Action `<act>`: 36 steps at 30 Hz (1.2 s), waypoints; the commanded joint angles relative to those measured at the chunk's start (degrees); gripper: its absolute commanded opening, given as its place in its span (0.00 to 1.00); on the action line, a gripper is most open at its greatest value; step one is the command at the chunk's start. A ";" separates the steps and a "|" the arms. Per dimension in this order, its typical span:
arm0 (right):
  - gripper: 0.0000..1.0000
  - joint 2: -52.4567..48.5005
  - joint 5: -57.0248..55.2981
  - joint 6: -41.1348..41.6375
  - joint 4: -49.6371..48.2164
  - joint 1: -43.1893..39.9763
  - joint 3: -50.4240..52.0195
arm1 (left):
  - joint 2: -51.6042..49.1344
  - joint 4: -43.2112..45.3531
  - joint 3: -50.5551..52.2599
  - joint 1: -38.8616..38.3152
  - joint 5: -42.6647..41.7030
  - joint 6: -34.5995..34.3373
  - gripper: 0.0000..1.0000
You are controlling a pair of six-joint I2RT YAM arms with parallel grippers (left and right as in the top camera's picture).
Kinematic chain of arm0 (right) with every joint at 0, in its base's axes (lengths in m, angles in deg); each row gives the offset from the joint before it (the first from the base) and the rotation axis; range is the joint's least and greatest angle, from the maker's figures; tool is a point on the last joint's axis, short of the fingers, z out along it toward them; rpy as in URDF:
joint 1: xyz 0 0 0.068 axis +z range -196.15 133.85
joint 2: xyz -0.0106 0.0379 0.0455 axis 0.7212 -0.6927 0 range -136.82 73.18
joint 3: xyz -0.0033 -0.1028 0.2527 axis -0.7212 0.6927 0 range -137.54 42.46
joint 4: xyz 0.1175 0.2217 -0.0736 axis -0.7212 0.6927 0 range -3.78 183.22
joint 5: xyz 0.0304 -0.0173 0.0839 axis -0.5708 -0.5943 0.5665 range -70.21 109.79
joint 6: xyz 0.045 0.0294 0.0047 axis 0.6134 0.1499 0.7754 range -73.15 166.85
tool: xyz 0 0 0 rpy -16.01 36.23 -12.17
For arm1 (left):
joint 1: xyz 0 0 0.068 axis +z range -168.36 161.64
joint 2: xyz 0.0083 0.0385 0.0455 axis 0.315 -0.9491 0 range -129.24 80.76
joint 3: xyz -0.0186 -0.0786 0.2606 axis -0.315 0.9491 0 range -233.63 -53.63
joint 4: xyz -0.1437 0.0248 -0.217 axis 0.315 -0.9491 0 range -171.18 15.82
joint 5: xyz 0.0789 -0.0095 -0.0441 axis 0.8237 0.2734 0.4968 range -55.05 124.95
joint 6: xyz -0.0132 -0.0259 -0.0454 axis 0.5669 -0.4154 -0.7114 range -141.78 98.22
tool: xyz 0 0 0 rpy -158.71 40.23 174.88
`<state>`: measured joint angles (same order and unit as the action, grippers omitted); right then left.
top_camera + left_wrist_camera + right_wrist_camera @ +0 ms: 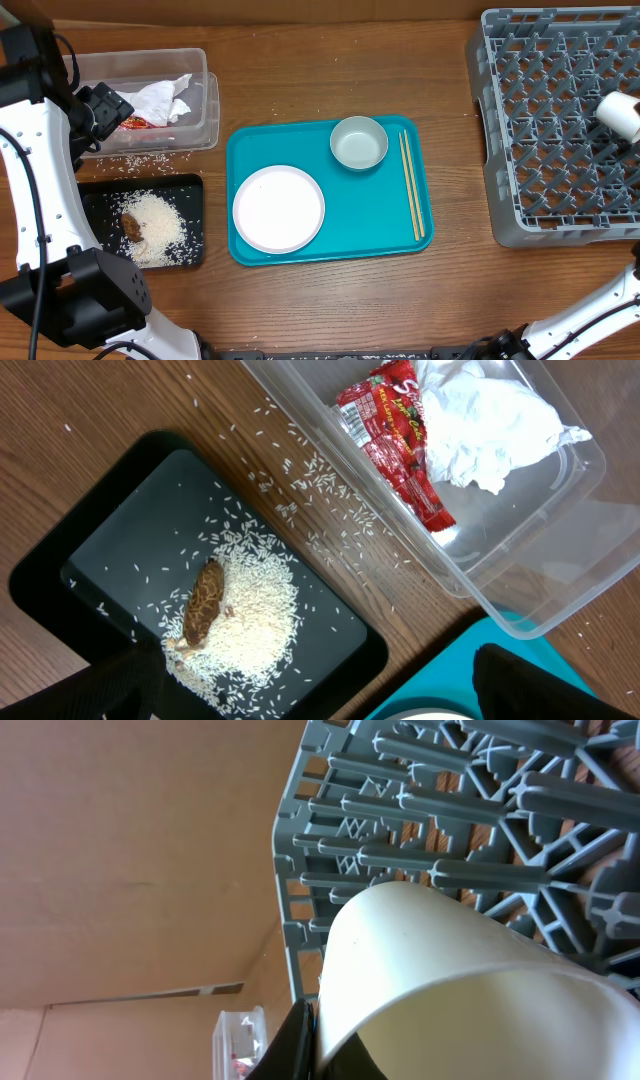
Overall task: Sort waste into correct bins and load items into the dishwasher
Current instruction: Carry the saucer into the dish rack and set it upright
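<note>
Wooden table (350, 290), top view. At left, a clear plastic tub (208, 110) and, nearer the robot, a black tray (100, 205). Loose rice grains (135, 162) lie on the wood between them. Centre: teal tray (370, 210). Right: grey dish rack (545, 232).

**Cropped and Blurred**

The dish rack (560, 150) is cropped at the overhead's 3 o'clock edge. In the right wrist view, the white cup (450, 980) is cut off at 5 o'clock. Fingertips (120, 685) of the left claw (330, 682) are blurred and clipped at 6 o'clock.
</note>
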<state>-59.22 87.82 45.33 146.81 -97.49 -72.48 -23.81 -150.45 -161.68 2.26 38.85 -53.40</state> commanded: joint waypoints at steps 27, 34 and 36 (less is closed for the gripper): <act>0.04 0.15 -18.62 0.44 -0.50 1.84 0.98 | 0.76 0.04 -0.33 -0.39 0.57 -0.33 1.00; 0.06 0.13 -26.12 0.31 0.94 1.75 1.07 | 0.76 0.04 -0.33 -0.39 0.55 -0.33 1.00; 0.11 0.13 -26.23 0.17 0.98 1.77 1.09 | 0.76 0.02 -0.33 -0.39 0.57 -0.33 1.00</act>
<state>-57.67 73.59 45.11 146.46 -95.43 -72.83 -23.81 -150.45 -161.68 2.26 38.85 -53.40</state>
